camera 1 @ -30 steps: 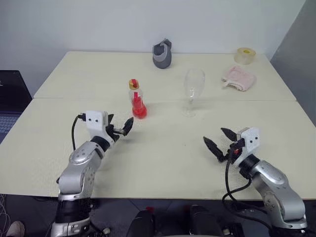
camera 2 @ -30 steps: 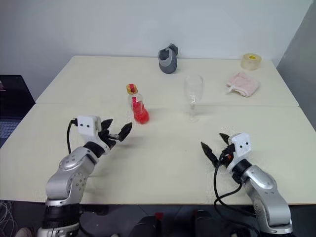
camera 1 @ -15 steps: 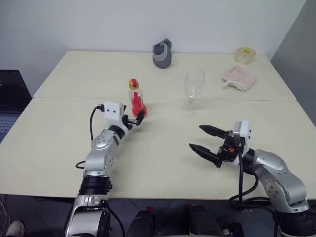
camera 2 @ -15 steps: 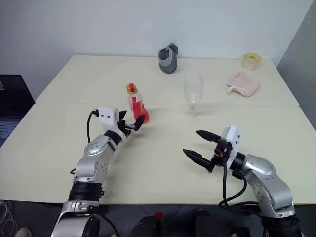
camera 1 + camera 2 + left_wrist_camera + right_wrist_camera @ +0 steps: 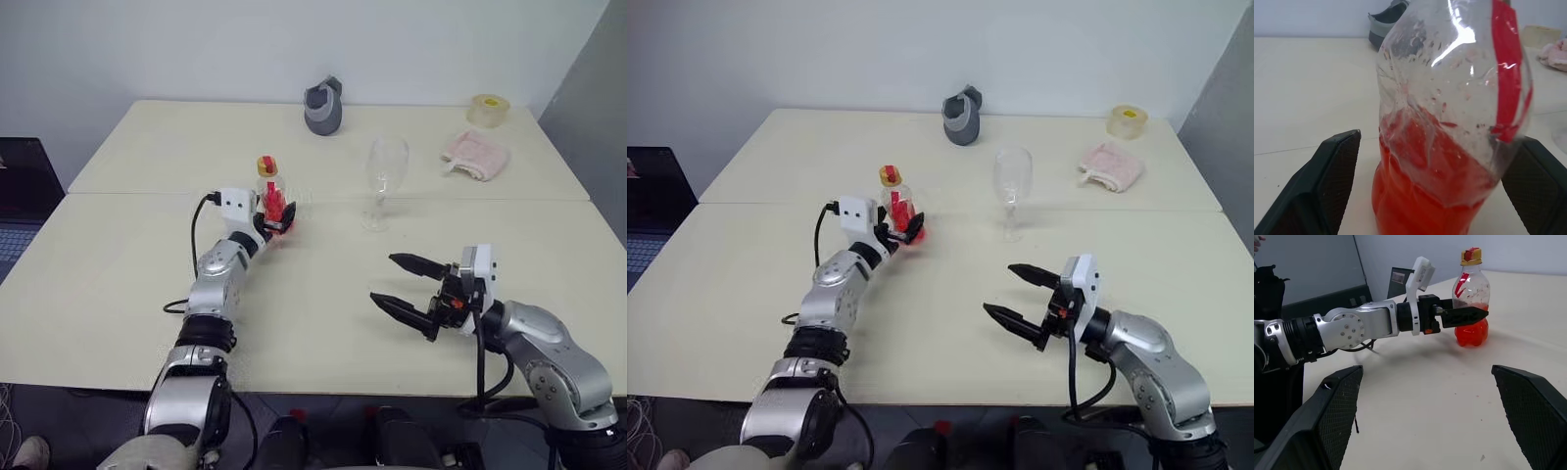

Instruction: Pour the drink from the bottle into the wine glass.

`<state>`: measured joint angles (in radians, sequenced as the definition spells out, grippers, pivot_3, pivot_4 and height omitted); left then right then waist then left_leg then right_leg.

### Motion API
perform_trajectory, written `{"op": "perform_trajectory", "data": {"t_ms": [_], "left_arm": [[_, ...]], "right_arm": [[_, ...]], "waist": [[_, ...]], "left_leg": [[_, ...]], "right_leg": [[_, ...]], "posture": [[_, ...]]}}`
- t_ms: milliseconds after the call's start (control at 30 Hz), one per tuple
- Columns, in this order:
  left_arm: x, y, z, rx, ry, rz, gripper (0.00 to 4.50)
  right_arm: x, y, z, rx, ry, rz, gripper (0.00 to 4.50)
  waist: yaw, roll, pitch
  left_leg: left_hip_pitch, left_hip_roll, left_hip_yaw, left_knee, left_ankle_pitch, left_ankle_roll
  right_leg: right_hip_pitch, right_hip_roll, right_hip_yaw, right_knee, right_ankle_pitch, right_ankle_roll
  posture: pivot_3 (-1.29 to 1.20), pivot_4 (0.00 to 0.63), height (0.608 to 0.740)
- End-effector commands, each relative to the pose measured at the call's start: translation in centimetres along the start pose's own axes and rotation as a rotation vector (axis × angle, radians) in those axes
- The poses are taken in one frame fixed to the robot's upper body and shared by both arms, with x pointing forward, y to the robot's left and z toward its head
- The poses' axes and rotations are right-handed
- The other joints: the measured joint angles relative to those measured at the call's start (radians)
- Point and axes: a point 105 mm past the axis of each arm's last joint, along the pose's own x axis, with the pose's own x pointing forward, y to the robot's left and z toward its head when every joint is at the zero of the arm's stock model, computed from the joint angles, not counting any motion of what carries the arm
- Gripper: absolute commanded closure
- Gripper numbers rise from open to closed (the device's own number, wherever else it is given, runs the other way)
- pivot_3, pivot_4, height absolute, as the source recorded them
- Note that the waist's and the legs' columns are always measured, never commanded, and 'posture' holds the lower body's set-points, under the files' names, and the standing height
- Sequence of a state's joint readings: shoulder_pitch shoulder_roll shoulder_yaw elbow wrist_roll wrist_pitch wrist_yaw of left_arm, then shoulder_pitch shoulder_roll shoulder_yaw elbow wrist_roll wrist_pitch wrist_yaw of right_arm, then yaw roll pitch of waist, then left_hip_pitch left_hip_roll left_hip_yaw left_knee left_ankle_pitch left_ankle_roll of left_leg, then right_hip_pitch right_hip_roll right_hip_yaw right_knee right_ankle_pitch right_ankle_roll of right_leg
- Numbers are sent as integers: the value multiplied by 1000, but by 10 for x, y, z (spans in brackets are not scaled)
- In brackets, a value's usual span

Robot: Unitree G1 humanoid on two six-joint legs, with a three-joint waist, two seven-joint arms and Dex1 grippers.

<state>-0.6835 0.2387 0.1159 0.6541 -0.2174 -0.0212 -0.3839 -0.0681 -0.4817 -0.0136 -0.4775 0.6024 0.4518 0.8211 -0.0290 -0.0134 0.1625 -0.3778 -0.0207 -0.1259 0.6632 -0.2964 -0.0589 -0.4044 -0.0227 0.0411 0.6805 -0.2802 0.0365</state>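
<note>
Bottle upright mid-table, well back from the near edge, drink pooled in its base; left gripper flanks it with fingers spread and untouching in the left wrist view, while right gripper hangs wide, empty, near the front edge.

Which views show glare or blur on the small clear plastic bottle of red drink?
Left wrist view: the small clear plastic bottle sits very close, with white glare streaks on its crinkled upper wall and soft edges on the black fingers. Right wrist view: the bottle reads sharp, the near fingers too. Left eye view: even light, faint shadows on the table.
</note>
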Motion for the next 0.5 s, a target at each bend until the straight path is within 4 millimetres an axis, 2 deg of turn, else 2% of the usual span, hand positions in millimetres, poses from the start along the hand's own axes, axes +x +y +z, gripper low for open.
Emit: {"op": "perform_trajectory", "data": {"t_ms": [33,200,300,500], "left_arm": [[10,-1,18,35,-77,-1,0],[14,-5,21,35,-113,-15,0],[13,-7,24,37,-136,-34,552],[9,-2,25,55,-141,-29,2436]], "right_arm": [[1,2,13,-44,-29,5,10],[1,3,14,-47,-32,-1,10],[2,4,14,-46,-34,-1,0],[5,3,14,-51,-41,1,0]], "waist": [[0,0,0],[-1,0,0],[-1,0,0],[-1,0,0]], "left_leg": [[0,0,0,0,0,0],[0,0,0,0,0,0],[0,0,0,0,0,0],[0,0,0,0,0,0]], "right_leg": [[0,0,0,0,0,0],[0,0,0,0,0,0],[0,0,0,0,0,0],[0,0,0,0,0,0]], "posture": [[0,150,740],[0,150,740],[0,150,740],[0,150,740]]}}
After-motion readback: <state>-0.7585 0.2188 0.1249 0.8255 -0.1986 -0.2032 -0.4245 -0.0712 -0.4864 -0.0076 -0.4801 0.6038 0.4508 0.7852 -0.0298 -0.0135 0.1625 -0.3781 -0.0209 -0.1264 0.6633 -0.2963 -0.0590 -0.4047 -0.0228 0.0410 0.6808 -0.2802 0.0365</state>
